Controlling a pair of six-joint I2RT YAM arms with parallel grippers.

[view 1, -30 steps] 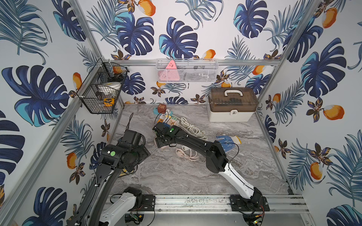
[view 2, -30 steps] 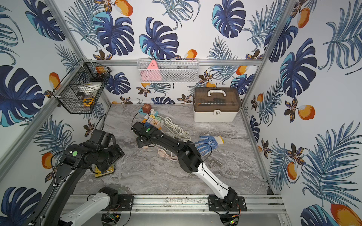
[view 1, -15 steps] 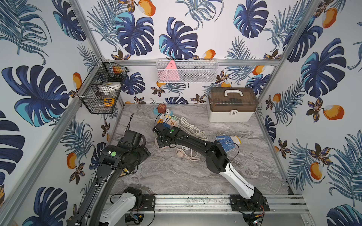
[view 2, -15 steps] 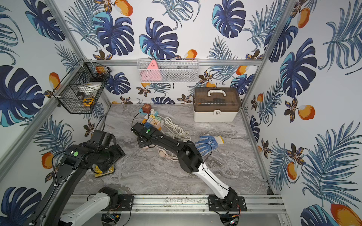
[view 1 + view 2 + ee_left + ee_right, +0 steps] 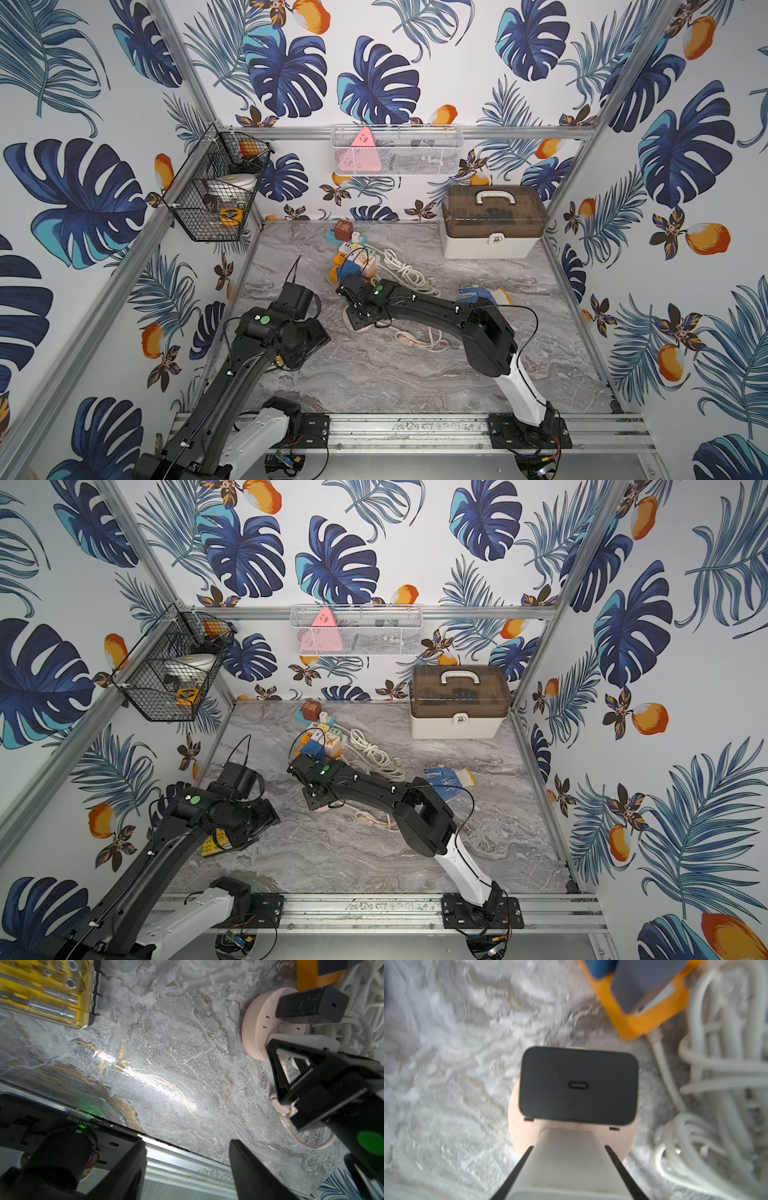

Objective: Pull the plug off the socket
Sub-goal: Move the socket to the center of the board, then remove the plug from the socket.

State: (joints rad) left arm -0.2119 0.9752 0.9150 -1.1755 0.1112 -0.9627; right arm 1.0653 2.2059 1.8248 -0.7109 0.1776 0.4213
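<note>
My right end effector point(image 5: 569, 1147) grasps the white plastic plug point(image 5: 569, 1169) on the round pink socket point(image 5: 257, 1028).
The plug sits in the socket just beside a black square charger point(image 5: 578, 1084); my left end effector point(image 5: 187, 1142) hangs released over the grey marbled desk point(image 5: 166, 1053), near the socket.

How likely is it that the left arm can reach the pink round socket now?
Probably yes. Only bare marble tabletop lies between the open left gripper and the pink socket. Its top is taken: the right gripper holds the white plug beside the black charger.
</note>
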